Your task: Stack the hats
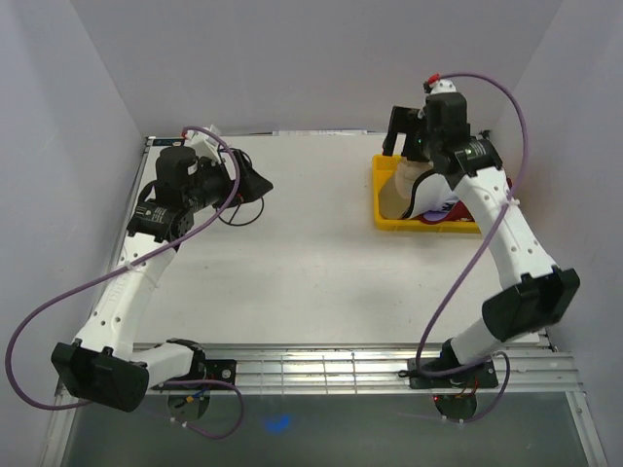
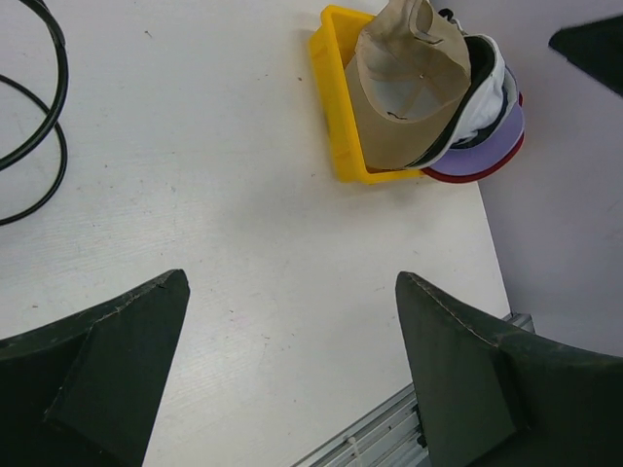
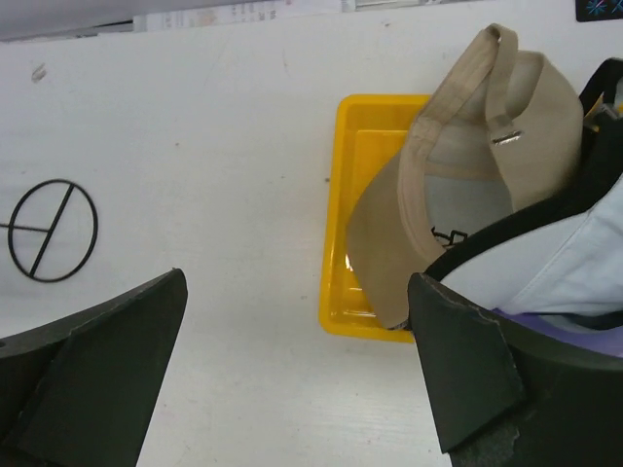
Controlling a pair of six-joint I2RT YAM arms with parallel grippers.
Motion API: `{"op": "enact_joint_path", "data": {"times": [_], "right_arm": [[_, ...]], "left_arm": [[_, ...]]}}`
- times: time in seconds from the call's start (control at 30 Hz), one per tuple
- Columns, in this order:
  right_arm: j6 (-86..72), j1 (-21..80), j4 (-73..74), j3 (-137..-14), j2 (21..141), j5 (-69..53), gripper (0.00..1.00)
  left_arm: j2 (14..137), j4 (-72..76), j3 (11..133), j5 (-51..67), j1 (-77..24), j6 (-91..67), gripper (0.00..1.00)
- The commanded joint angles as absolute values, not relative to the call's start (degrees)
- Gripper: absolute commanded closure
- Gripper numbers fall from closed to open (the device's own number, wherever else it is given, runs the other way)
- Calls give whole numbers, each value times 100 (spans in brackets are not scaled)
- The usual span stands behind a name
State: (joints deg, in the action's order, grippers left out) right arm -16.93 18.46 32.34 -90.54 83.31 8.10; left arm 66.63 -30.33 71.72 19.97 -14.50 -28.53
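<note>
five hats (image 1: 428, 195) sit nested together in a yellow tray (image 1: 384, 199) at the far right of the white table (image 1: 311, 263), the pile leaning out past the tray's rim. the tan cap (image 3: 526, 107) lies outermost, tipped on edge with its lining and rear strap showing. behind it come the black cap (image 3: 545, 216), the white cap (image 3: 579, 263) and the purple cap (image 3: 584, 326). the red cap (image 2: 472, 177) shows as a thin edge at the bottom in the left wrist view.

the right gripper (image 1: 397, 131) hovers above the tray's far left corner, its fingers (image 3: 107, 379) spread wide with nothing between them. one finger overlaps the pile in the wrist view, and whether it touches the fabric cannot be told.

the left gripper (image 1: 251, 183) hangs over the far left of the table, well apart from the tray, its jaws likewise wide apart and empty. a black wire stand with a ring-shaped base stands on the table near it.
</note>
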Motion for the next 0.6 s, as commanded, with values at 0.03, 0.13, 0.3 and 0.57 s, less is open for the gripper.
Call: {"op": "enact_joint_path", "data": {"times": [0.03, 0.13, 0.3, 0.57], "right_arm": [[-1328, 1854, 4445, -11307, 9498, 1748, 0], [-1231, 1854, 5220, -12540, 10475, 2206, 0], [-1116, 1793, 5028, -12446, 11082, 2014, 5], [-1116, 1679, 4869, -11148, 10926, 1890, 7]], "left_arm": [[6706, -3252, 7356, 2083, -1477, -2804, 2], [6697, -3278, 7322, 2057, -1485, -2812, 2], [6741, -3226, 7269, 2135, -1485, -2865, 2], [6776, -3199, 7251, 2232, -1477, -2883, 2]]}}
